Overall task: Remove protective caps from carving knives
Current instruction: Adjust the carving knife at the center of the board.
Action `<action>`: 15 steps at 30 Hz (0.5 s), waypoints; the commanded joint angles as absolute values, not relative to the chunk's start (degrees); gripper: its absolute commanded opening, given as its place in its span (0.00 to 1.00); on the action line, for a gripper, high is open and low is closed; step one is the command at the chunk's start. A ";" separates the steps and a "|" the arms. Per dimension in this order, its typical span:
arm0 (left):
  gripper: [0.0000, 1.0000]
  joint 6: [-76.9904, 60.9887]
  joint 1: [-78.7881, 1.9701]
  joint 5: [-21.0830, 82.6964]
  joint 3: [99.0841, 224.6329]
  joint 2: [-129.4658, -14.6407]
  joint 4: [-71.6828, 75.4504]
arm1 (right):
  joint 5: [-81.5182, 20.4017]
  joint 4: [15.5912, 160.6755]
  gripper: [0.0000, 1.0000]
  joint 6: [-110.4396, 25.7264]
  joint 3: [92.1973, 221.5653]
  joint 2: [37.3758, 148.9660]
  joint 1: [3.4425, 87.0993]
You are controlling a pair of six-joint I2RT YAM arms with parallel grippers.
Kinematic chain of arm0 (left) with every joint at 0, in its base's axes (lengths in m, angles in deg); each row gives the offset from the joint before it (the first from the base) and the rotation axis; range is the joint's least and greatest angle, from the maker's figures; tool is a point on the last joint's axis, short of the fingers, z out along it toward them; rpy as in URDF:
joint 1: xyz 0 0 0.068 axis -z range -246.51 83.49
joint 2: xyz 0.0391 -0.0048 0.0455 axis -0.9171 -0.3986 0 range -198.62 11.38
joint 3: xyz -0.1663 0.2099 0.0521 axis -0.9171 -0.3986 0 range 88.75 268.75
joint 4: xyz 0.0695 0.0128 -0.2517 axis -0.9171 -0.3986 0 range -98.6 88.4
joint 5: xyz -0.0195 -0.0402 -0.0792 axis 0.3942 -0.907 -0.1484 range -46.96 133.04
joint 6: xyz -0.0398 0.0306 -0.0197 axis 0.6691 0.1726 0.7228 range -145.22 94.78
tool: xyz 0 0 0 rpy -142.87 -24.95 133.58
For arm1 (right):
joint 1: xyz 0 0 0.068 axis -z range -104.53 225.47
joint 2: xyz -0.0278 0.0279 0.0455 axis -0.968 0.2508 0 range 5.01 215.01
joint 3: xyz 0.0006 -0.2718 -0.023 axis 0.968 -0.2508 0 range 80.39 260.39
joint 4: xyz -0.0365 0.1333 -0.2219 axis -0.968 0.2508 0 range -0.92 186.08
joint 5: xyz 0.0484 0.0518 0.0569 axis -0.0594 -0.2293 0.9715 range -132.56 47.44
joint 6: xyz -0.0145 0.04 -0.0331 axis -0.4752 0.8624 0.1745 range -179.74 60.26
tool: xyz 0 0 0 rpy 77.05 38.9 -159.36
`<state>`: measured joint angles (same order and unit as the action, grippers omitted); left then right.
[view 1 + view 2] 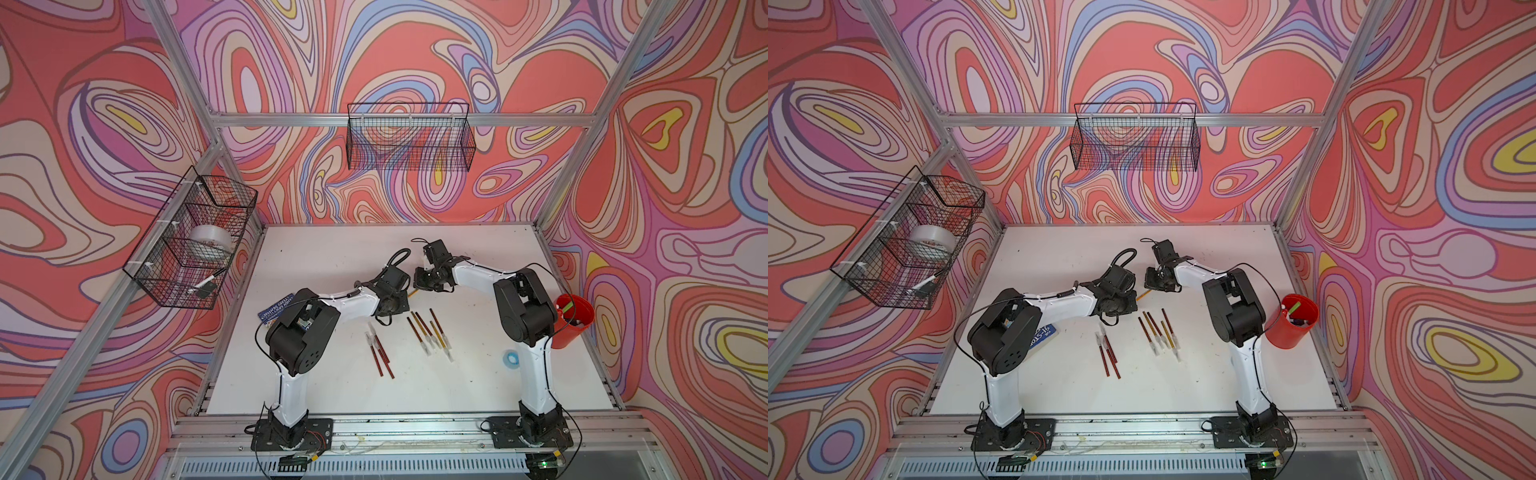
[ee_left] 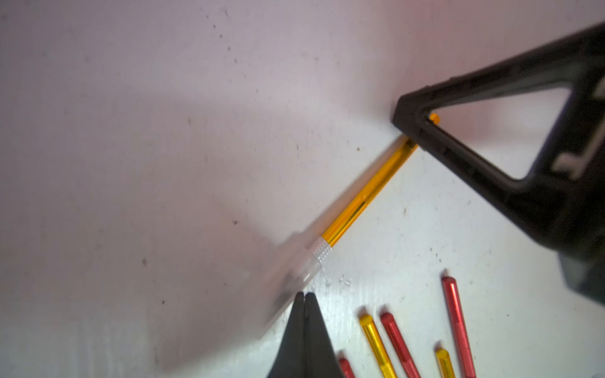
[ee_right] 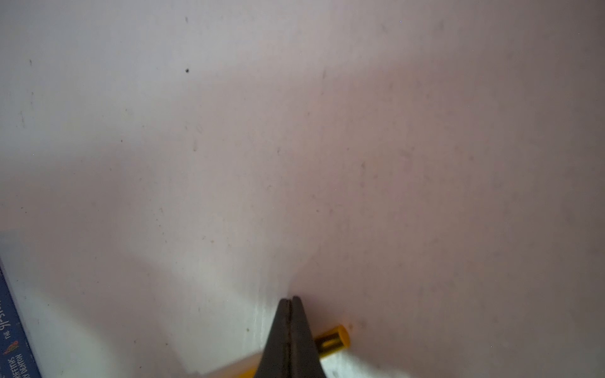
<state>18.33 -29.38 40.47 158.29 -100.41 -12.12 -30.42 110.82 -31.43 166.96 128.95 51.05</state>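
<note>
**Cap pull: yellow knife spanned between both grippers**

**Left wrist view.** We see the yellow knife (image 2: 363, 199) held clear of the table (image 2: 131, 131), with its shadow beside it. Its long axis runs straight from the left gripper (image 2: 304, 296) to the right gripper (image 2: 404, 122). The cap (image 2: 302, 270) sits against the silver collar, at the left gripper's tips. Those tips are pressed together, and we cannot tell whether they pinch the cap or only lie alongside it. The right gripper is clenched across the butt end of the handle. Spare knives (image 2: 456, 320) lie on the table close by.

**Right wrist view.** The right gripper's fingers meet over the yellow handle. Its butt end pokes out just past them.

**Top views.** In both top views the knife bridges the short gap between the two wrists. We judge the left arm to be nearer the cap. The pull should therefore run along the knife's axis, with the grippers drawing apart. A sideways pull could lever the cap against the blade.
</note>
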 commanded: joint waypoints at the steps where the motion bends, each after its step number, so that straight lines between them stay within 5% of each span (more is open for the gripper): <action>1: 0.00 18.94 -30.27 39.77 160.24 -102.22 -14.07 | -30.70 112.56 0.00 -32.57 165.06 128.12 51.66; 15: 0.00 18.46 -32.19 38.49 166.54 -106.02 -14.93 | -29.27 112.46 0.00 -34.37 161.72 126.16 51.75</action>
